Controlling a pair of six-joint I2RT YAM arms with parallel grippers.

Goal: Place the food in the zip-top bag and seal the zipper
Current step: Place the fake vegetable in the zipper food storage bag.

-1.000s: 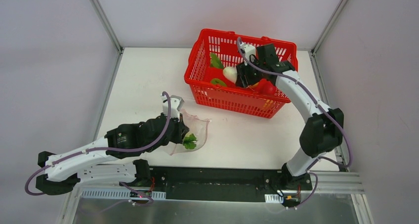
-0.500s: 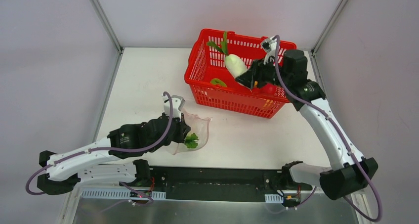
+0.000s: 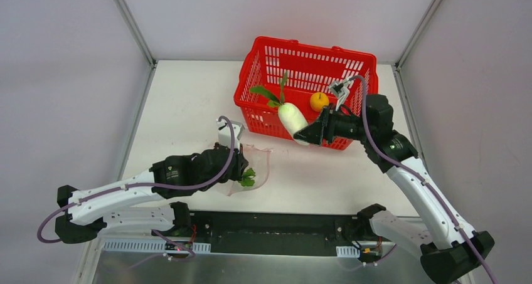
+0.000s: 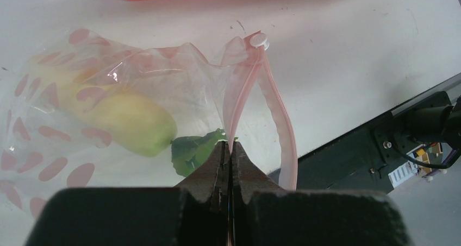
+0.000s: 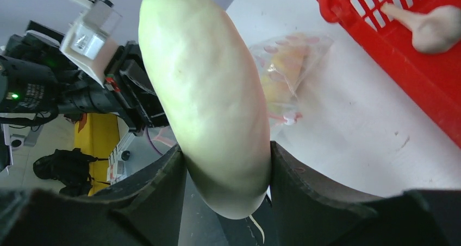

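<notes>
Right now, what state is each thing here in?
radish: lifted, gripped by right end effector.
bag: mouth open, rim pinched by left end effector.
zipper: unsealed.
basket: upright, orange ball inside.

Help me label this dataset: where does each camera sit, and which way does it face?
Top external: fixed above and behind the arms, looking down at the table, red basket and both arms.
Left wrist: wrist-mounted, looking along the left pincer, shut on the edge of the zip-top bag.
Right wrist: wrist-mounted, looking past the right pincer, clamped on the white radish, toward the left arm.
Shared: all three show the bag.
</notes>
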